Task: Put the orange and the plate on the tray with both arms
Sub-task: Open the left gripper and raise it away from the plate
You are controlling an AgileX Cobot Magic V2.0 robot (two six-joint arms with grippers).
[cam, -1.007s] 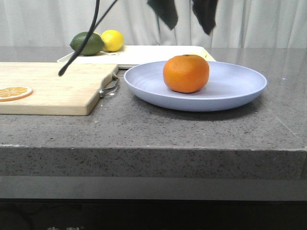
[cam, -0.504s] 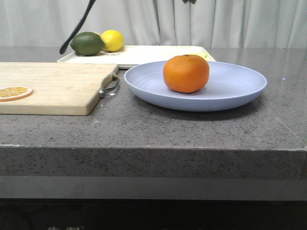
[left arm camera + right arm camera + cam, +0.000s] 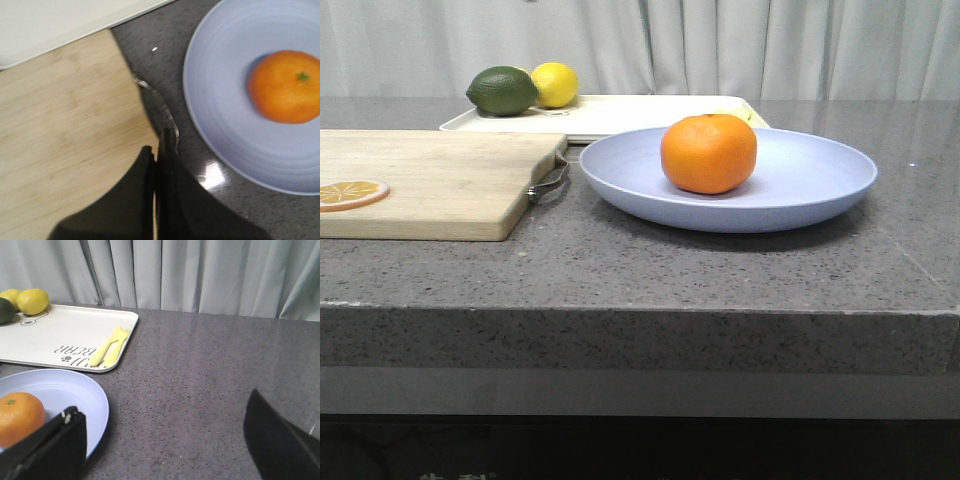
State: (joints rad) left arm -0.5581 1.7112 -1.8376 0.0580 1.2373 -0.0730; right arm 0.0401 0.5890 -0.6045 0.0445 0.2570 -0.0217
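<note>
Left end effector (image 3: 159, 150): fingers pressed together, holding nothing; it hovers over the corner of the cutting board (image 3: 430, 180), above its metal handle (image 3: 160, 107).
Plate (image 3: 740, 180): on the bench (image 3: 620, 270), just beside the board's handle; from the left end effector the near rim lies close by, toward the robot's right.
Orange (image 3: 708, 152): sitting on the plate, a little off its centre; farther from the left end effector than the plate's rim.
Tray (image 3: 620, 112): behind the plate and apparently touching or just under its far rim; a lime (image 3: 502, 90) and lemon (image 3: 554, 84) occupy its left end.
Right end effector (image 3: 165, 440): fingers spread wide, empty; the plate's right rim and the orange lie off toward its left finger.
Nearer arm: judged, left for the plate's left rim, right for the orange.
</note>
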